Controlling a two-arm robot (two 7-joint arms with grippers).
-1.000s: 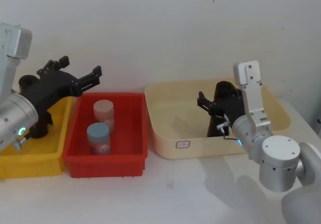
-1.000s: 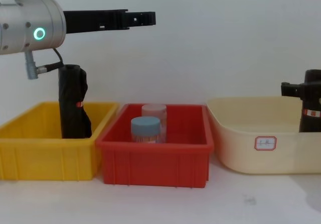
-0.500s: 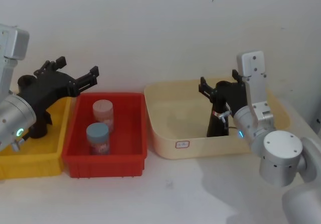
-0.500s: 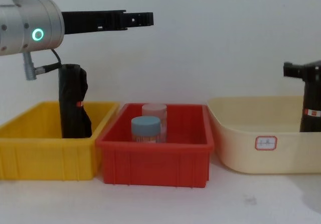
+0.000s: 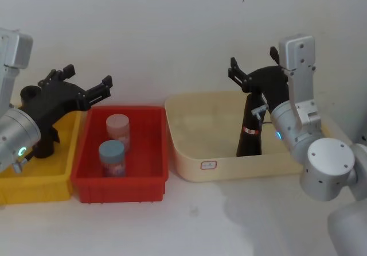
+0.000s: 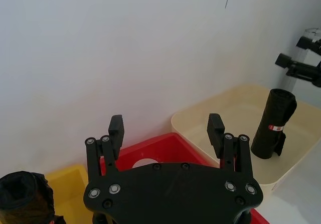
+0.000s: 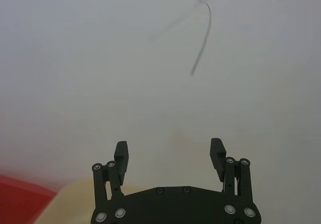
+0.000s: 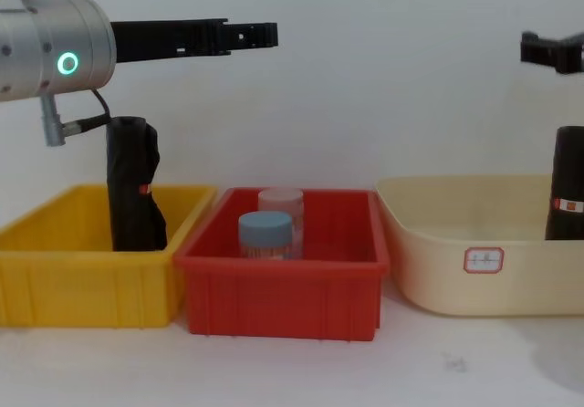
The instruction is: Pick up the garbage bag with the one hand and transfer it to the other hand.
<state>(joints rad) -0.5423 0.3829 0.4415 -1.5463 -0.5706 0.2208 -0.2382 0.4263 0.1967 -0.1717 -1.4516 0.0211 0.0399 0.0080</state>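
The garbage bag (image 5: 250, 131) is a tall black roll with a red-and-white band. It stands leaning slightly in the cream bin (image 5: 229, 167) at the right; I also see the garbage bag (image 8: 568, 183) from the chest and the garbage bag (image 6: 273, 123) from the left wrist. My right gripper (image 5: 253, 61), its wrist ring blue, hovers open just above the bag's top with nothing between its fingers. That right gripper (image 8: 547, 49) is well clear of the roll. My left gripper (image 5: 89, 77), with the green ring, is open and empty high over the red bin.
A lumpier black roll (image 8: 135, 188) stands in the yellow bin. The red bin (image 5: 120, 184) in the middle holds a pink-lidded jar (image 5: 118, 127) and a blue-lidded jar (image 5: 112, 155). A white wall rises close behind the bins. Bare tabletop lies in front.
My right gripper has risen from around the garbage bag's upper part to above its top. The bag stays in the cream bin. The left arm has hardly moved.
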